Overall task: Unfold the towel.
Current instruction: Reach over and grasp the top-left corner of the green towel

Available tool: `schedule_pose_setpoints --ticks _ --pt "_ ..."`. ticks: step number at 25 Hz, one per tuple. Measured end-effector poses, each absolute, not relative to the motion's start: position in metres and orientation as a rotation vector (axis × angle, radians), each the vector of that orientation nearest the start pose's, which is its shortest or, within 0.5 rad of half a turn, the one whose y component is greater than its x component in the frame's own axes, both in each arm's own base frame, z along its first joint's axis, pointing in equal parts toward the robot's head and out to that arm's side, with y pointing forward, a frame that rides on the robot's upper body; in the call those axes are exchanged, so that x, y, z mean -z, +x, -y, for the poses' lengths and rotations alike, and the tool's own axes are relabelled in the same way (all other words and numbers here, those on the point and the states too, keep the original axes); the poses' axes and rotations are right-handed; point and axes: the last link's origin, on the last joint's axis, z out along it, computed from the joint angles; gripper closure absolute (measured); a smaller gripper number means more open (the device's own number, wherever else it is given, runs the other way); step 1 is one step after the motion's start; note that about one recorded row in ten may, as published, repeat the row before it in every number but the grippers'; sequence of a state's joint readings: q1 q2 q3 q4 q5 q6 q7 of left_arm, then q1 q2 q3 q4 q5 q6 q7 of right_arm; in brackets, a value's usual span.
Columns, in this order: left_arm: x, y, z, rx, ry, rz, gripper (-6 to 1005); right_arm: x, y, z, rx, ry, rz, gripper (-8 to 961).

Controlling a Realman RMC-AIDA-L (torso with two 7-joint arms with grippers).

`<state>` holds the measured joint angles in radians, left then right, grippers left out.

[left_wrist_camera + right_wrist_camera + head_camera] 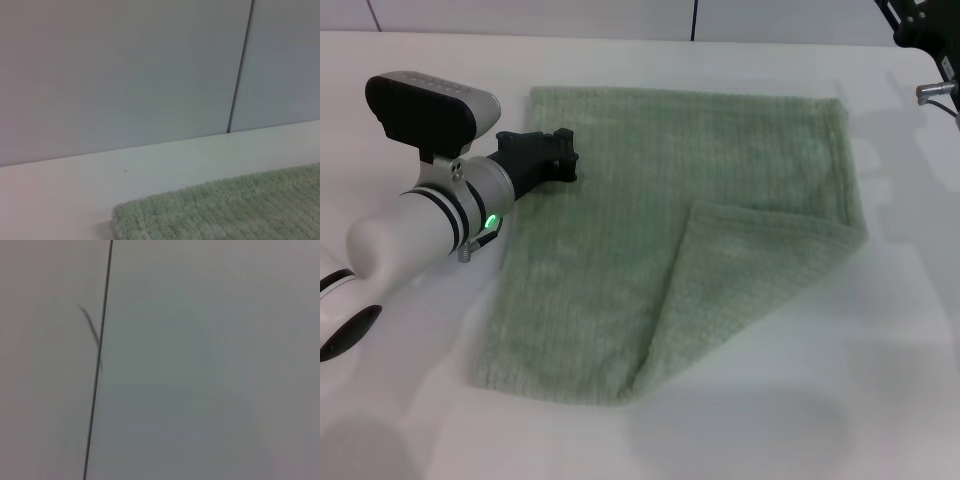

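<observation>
left gripper on towel upper left | fingers: cannot tell | right gripper parked top right | risk: folded lower-right corner stays doubled, cloth drags on desk

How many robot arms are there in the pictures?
2. The left arm reaches over the towel's far left part, with the left gripper on the cloth. The right arm only peeks in at the table's far right corner.
</observation>
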<state>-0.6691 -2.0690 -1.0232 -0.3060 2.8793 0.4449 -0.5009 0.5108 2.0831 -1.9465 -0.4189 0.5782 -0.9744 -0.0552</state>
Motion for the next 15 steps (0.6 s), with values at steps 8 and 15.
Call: schedule_pose_setpoints --ticks 8,15 --pt "0.091 -0.271 -0.398 0.385 -2.069 0.795 1001 0.017 0.247 -0.401 -0.704 -1.644 -0.396 187" --pt "0.093 -0.273 -0.397 0.356 -2.077 0.799 1001 0.030 0.228 -0.415 -0.694 -1.717 -0.480 187"
